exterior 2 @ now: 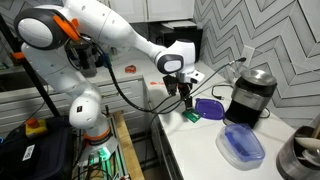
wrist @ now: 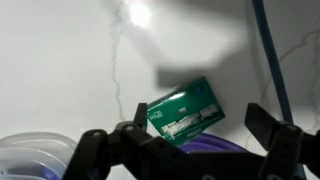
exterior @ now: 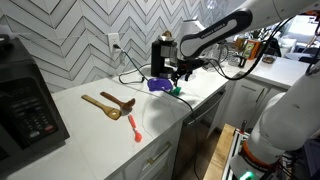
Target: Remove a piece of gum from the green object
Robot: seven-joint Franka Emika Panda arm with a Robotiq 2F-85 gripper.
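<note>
Gripper spread wide over the pack — a skewed descent could shove it against the purple item beside it, or miss the gum.

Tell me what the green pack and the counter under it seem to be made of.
The green pack is probably printed card, slightly glossy: flat face, crisp edges, white lettering. The counter looks like white stone or stone-look laminate, smooth and shiny: faint grey veins and a bright light reflection. I cannot tell which.
</note>
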